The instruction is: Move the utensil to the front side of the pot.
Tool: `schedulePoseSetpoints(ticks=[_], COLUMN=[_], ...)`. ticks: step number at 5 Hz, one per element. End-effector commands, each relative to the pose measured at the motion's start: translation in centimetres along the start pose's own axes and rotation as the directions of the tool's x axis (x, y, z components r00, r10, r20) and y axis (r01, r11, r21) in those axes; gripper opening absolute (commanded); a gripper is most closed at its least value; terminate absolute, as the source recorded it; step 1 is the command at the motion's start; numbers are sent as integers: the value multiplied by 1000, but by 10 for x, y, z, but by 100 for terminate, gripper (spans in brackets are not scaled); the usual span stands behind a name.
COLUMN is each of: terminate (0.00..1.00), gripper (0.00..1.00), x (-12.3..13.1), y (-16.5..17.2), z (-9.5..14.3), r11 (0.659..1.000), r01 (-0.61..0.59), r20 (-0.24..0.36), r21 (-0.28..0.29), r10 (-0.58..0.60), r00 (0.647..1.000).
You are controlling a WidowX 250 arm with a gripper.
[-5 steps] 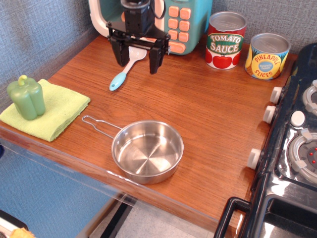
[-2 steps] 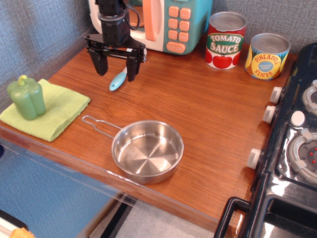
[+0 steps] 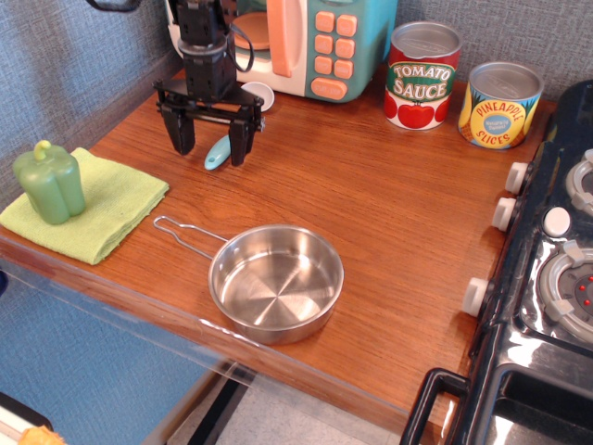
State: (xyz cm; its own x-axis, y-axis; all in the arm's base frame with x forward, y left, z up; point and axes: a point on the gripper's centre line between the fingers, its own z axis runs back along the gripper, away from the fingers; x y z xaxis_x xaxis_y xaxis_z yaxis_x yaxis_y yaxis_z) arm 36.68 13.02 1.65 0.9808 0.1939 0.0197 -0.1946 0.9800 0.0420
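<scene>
The utensil is a small toy spoon [image 3: 220, 154] with a white bowl and a light blue handle, lying on the wooden counter at the back left. My black gripper [image 3: 209, 145] is open, low over the spoon's handle; its right finger hides the middle of the spoon. The handle's end lies between the fingers. The pot [image 3: 276, 282] is a shallow steel pan with a thin wire handle pointing left, near the counter's front edge.
A green toy pepper [image 3: 51, 182] stands on a green cloth [image 3: 104, 211] at the left. A toy microwave [image 3: 296, 42] and two cans, tomato sauce [image 3: 422, 76] and pineapple slices [image 3: 499, 105], line the back. A toy stove [image 3: 556, 278] is at the right.
My gripper has moved left from beside the microwave and come down, so its open fingers now straddle the spoon's handle. The spoon and the pan have not moved.
</scene>
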Motion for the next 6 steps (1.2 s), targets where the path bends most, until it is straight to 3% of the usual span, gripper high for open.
schedulePoseSetpoints(ticks=[1,2,4,5,6], terminate=[0,0,0,0,0], gripper=[100,0,0,0,0], x=[8,7,5,4,-5], y=[0,0,3,8,-12], z=[7,3,6,40,87], r11=[1000,999,1000,1000,998], r01=[22,28,21,-11,30], r20=[34,34,40,114,225], r21=[21,15,1,8,57], r10=[-23,-29,-21,10,-42], r00=[999,999,999,993,973])
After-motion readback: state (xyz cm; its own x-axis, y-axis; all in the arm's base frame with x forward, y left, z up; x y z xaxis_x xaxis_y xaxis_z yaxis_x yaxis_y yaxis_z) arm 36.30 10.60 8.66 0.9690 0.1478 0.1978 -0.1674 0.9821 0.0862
